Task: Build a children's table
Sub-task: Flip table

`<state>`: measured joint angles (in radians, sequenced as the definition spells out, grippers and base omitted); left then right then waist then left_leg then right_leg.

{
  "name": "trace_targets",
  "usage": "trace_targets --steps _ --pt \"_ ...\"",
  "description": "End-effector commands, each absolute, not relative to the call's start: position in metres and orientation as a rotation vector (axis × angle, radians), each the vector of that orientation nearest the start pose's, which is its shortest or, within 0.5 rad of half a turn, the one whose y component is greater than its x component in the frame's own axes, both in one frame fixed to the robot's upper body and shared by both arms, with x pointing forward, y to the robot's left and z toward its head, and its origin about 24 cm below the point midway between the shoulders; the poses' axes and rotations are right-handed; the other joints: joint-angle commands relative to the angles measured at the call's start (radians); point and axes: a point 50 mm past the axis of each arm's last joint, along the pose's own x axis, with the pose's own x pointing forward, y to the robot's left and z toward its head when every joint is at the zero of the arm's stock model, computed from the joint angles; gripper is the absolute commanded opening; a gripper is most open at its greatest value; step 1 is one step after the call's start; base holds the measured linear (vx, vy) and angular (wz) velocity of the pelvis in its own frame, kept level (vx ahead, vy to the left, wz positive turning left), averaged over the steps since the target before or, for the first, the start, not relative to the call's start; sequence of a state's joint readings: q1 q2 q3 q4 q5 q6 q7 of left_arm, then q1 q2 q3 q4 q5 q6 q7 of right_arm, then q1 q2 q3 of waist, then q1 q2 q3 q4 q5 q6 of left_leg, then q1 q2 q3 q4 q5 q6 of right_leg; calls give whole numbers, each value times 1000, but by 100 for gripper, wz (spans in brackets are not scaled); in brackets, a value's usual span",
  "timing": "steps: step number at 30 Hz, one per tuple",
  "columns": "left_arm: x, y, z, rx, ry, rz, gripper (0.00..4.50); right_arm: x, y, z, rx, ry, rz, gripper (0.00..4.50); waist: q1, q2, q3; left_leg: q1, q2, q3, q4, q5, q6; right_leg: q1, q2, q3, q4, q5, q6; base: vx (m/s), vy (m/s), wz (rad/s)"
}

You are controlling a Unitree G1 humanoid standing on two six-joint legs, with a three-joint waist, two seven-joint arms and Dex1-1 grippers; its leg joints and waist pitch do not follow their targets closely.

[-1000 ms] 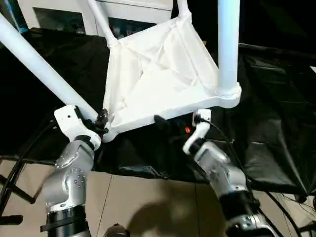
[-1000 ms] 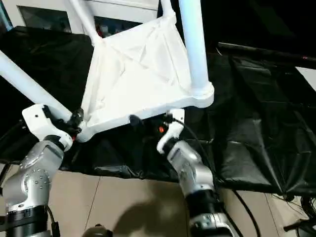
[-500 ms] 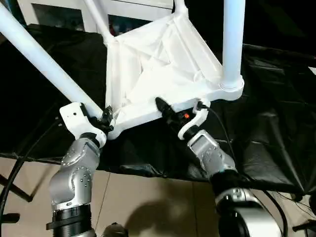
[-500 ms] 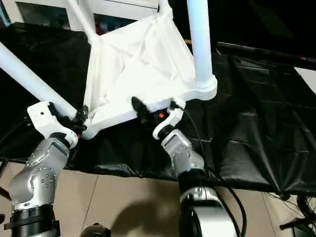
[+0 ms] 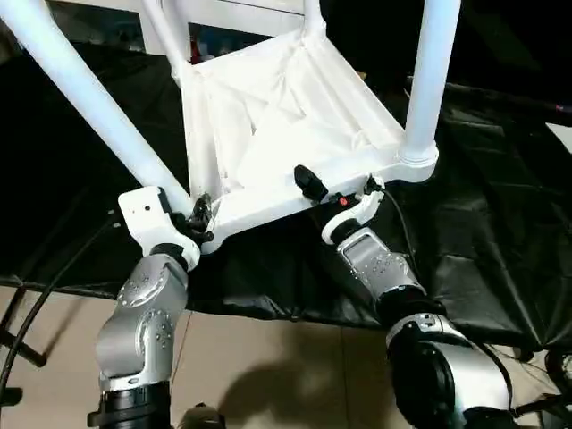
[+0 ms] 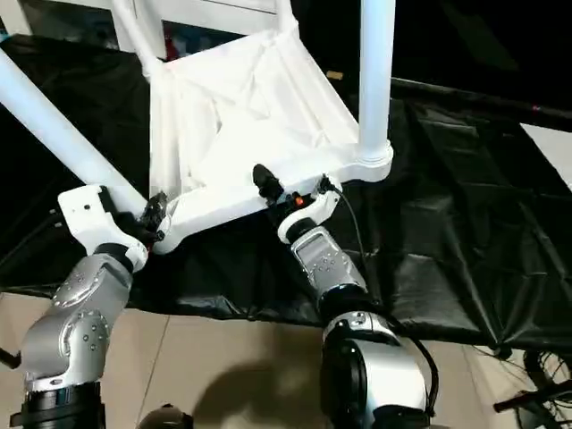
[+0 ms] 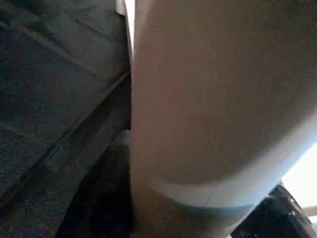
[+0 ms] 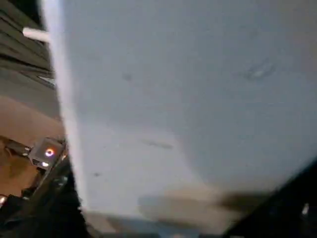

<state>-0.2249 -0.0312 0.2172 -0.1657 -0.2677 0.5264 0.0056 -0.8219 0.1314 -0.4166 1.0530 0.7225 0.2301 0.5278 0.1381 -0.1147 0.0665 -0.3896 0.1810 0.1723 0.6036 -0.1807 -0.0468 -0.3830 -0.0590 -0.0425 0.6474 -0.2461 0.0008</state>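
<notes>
Behind the black-draped surface [image 5: 500, 206] stands a white cabinet [image 5: 241, 13].

Lab-like room: black table sheet [image 5: 500, 241], cables [image 5: 36, 295], white cabinet [image 5: 232, 18].

Smooth white plastic tabletop [image 5: 277, 116] and legs [image 5: 85, 89]; crinkled glossy black sheet [image 5: 483, 223]; brushed silver metal forearms [image 5: 143, 313]

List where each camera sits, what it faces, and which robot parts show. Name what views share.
Left eye: on the head, looking down at the upturned tabletop; silver forearms, left gripper, right gripper show.
Right eye: beside it, same scene.
Left wrist: close against a leg.
Right wrist: close against the tabletop's white plastic.
Shared: both eyes show the tabletop, legs and black cloth.
</notes>
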Motion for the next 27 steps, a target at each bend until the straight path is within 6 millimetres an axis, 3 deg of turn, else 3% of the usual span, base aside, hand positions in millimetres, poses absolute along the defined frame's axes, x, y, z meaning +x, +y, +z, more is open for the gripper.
trace_targets --steps 1,5,8,14,15,16,23,27 --pt "286 152 97 -370 84 -64 215 366 -51 61 1147 254 525 334 4 8 -76 30 55 -12 -63 28 48 43 -85 36 -51 181 -220 0 0 0" --pt "285 155 95 -342 100 -43 215 367 -53 60 1156 249 511 304 7 4 -76 30 54 -11 -62 35 47 44 -86 37 -50 199 -218 0 0 0" --pt "283 160 94 -354 100 -41 285 370 -57 62 1154 232 487 285 8 5 -77 30 54 -11 -62 33 44 44 -86 37 -49 197 -220 0 0 0" --pt "283 169 96 -371 92 -57 329 374 -65 65 1171 197 440 241 11 7 -78 31 52 -11 -60 33 37 45 -85 36 -45 221 -228 0 0 0" --pt "282 174 97 -376 89 -57 336 376 -70 67 1177 177 425 236 11 14 -78 31 52 -11 -60 37 33 43 -83 36 -45 231 -231 0 0 0" --pt "281 177 97 -376 90 -56 345 376 -71 67 1182 173 418 231 11 12 -79 31 52 -11 -60 37 33 44 -82 35 -44 234 -232 0 0 0" --pt "274 195 93 -355 100 -57 393 381 -83 71 1185 129 373 214 10 25 -78 33 53 -12 -64 1 7 43 -82 34 -46 219 -225 0 0 0" --pt "262 214 92 -302 98 -115 428 386 -101 76 1164 76 301 206 10 28 -77 38 53 -10 -68 -27 -11 38 -79 33 -48 187 -220 0 0 0"
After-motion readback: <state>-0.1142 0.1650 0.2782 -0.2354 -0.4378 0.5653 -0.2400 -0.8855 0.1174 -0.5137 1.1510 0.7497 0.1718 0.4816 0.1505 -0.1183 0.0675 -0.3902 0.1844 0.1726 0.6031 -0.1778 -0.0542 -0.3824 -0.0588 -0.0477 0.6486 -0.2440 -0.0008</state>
